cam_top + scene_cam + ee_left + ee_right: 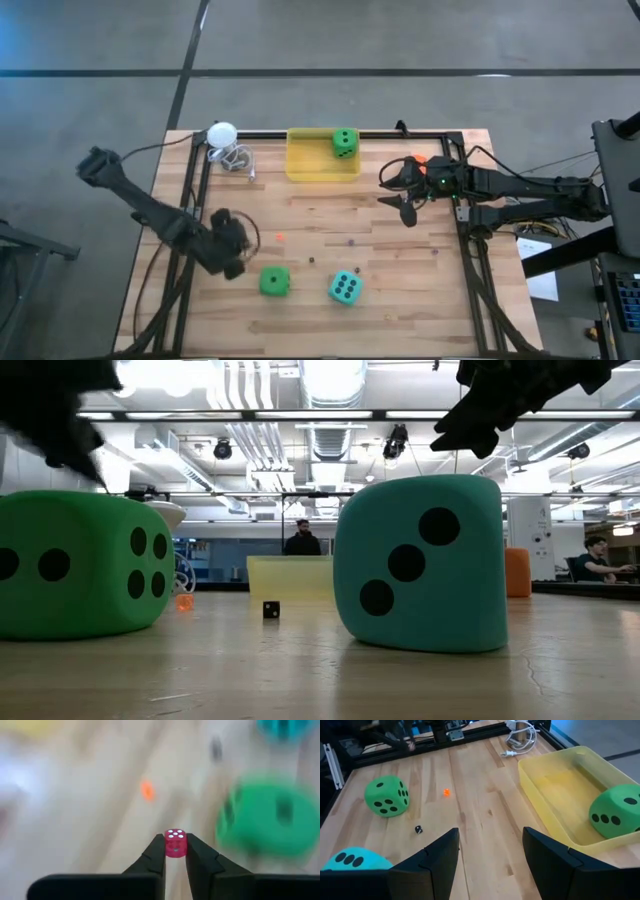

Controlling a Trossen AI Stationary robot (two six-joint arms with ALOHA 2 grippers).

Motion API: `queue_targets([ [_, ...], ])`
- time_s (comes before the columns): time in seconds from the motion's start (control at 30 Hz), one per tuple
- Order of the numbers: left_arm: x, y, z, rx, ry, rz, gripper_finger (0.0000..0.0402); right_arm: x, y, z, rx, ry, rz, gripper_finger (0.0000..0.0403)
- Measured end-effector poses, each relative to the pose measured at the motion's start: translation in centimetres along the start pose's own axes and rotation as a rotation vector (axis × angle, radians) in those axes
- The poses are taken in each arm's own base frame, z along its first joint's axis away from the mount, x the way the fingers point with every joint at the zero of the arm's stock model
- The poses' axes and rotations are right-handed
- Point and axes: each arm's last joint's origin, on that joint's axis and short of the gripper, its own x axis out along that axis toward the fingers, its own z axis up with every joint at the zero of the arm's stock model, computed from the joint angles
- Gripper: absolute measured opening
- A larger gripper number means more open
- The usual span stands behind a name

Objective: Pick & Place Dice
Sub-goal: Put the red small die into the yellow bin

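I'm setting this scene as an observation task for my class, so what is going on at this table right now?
The left claw is shut on a tiny pink die above the table, near a green die and a teal die. Another green die already sits in the yellow tray. The right claw waits open beside that tray.

**Two dark arms, tapered black fingers**

Both arms are matte black and jointed. The left gripper (175, 857) has slim black fingers narrowing to points from a wide flat block. The right gripper (490, 857) has broader, angular black fingers with bevelled faces.
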Motion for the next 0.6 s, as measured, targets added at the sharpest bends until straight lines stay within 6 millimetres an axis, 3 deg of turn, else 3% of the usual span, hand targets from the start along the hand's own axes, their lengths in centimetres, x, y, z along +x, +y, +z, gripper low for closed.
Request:
queue_targets([
  [0.17,0.2,2.6,4.0,-0.067,-0.198,0.033,0.0044,0.0,0.0,0.3,-0.011,-0.032,0.003,0.0215],
  [0.4,2.7,8.6,8.7,-0.140,-0.237,-0.011,0.0044,0.3,0.0,0.1,-0.012,-0.078,0.011,0.0215],
  [0.6,4.6,13.0,11.2,-0.170,-0.282,-0.025,0.0044,0.7,-0.2,-0.9,-0.015,-0.050,0.006,0.0215],
])
